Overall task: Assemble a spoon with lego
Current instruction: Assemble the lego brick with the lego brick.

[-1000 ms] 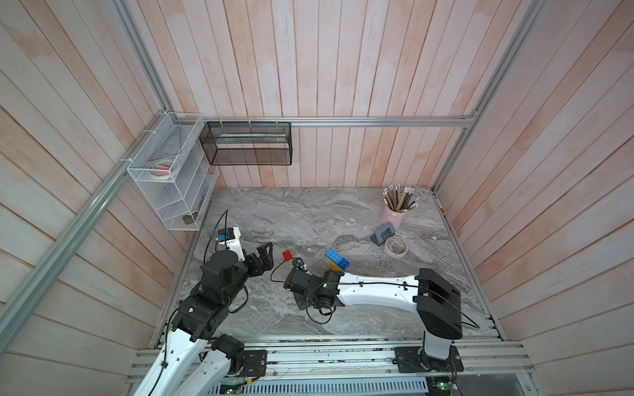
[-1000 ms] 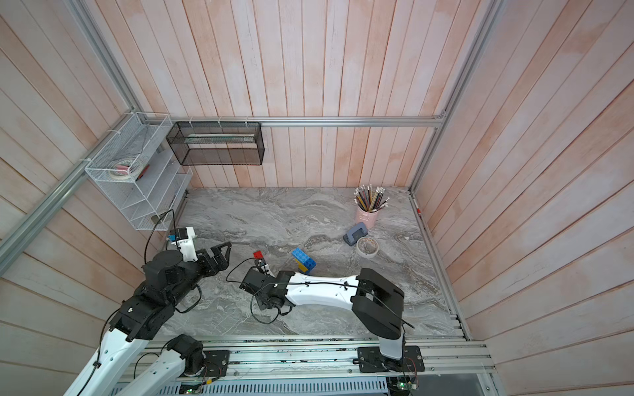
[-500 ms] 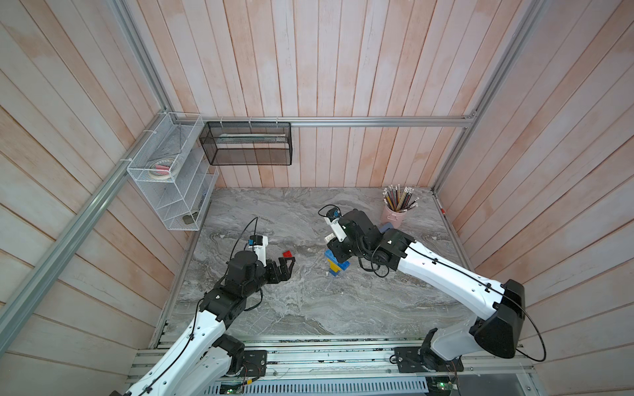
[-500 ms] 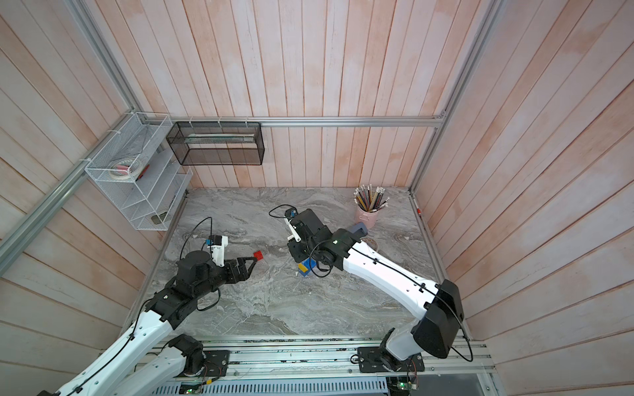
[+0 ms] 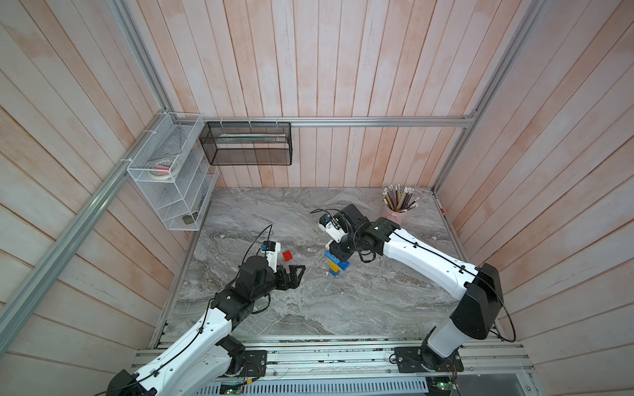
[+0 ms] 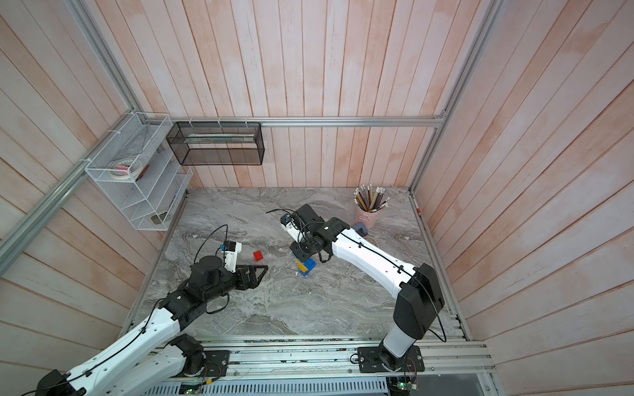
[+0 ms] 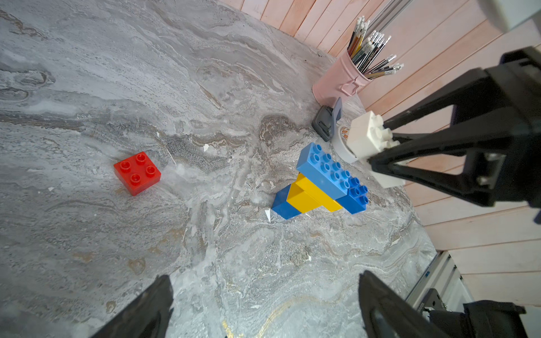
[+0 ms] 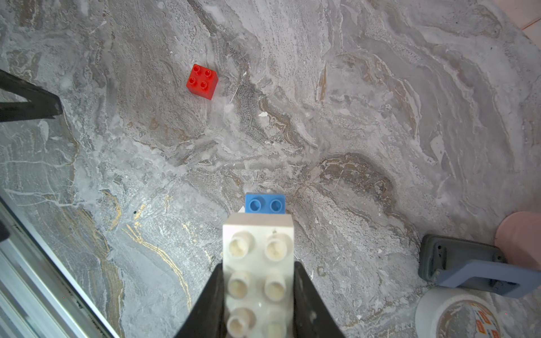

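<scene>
Roughly halfway: the spoon (image 7: 319, 187) lacks the white brick (image 8: 257, 248) that the right pincer (image 8: 258, 272) clamps and the loose red brick (image 7: 137, 172); the left pincer (image 7: 265, 278) gapes empty.

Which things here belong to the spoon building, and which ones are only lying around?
Job: partly built spoon; white brick, held by right gripper; red brick.
Lying about: pink pencil cup; grey hole punch; tape roll; white wire shelf; black mesh basket.
</scene>
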{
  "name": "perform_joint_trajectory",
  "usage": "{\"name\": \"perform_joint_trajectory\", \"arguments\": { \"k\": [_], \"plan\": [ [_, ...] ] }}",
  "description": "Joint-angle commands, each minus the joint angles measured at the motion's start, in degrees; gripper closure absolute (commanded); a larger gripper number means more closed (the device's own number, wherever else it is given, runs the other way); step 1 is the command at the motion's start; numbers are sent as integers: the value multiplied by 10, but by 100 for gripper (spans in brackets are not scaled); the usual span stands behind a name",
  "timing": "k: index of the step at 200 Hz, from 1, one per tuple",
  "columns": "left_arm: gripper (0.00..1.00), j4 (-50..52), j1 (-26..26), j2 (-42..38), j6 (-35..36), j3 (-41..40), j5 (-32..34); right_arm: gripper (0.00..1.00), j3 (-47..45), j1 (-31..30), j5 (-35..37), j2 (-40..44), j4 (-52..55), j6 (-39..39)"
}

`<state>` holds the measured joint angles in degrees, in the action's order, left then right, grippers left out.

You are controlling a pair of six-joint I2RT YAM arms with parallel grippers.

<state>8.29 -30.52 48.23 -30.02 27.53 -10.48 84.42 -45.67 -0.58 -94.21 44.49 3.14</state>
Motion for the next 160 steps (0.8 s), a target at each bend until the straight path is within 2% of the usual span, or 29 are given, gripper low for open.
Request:
{"name": "perform_joint_trajectory", "arguments": {
  "k": [1,160],
  "plan": [
    [0,-26,-3,-1,-1,-14,-8,96,-3,11,-10,-13,18,17],
    [0,-29,-5,-3,-12,-37,-6,96,-66,26,-31,-11,-32,14]
  ]
}}
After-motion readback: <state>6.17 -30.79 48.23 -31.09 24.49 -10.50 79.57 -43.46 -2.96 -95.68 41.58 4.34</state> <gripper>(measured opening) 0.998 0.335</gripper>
